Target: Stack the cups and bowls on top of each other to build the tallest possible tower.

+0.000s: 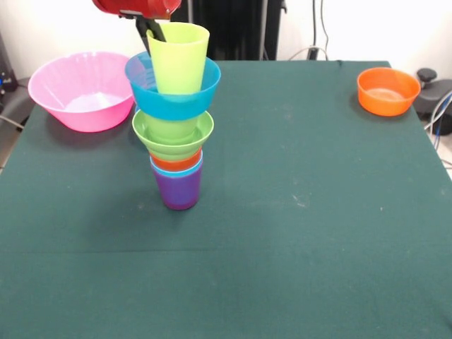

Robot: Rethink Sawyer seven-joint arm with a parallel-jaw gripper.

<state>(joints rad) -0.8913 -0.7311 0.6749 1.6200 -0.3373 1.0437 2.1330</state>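
No brand, label or writing can be read on anything here. At the left edge of the dark green table (304, 233) sits the large translucent pink bowl (81, 90), upright, its rim partly past the table's far left corner. Just to its right stands the tower (176, 123): the purple cup (179, 189) is the base on the cloth, with a light blue cup (185, 171) rim and an orange cup (176, 162) rim showing above it, then the ridged green bowl (173, 134), then a green cup standing in it, then a blue bowl (173, 92), and on top the yellow-green cup (179, 56), upright and leaning slightly to the right. The gripper (151, 30) comes down from the red arm (138, 7) at the top edge; its dark fingers (145, 32) are at the yellow-green cup's left rim, but I cannot tell whether they clamp it or stand apart. Well apart, near the far right corner, the orange bowl (387, 90) rests upright and alone.
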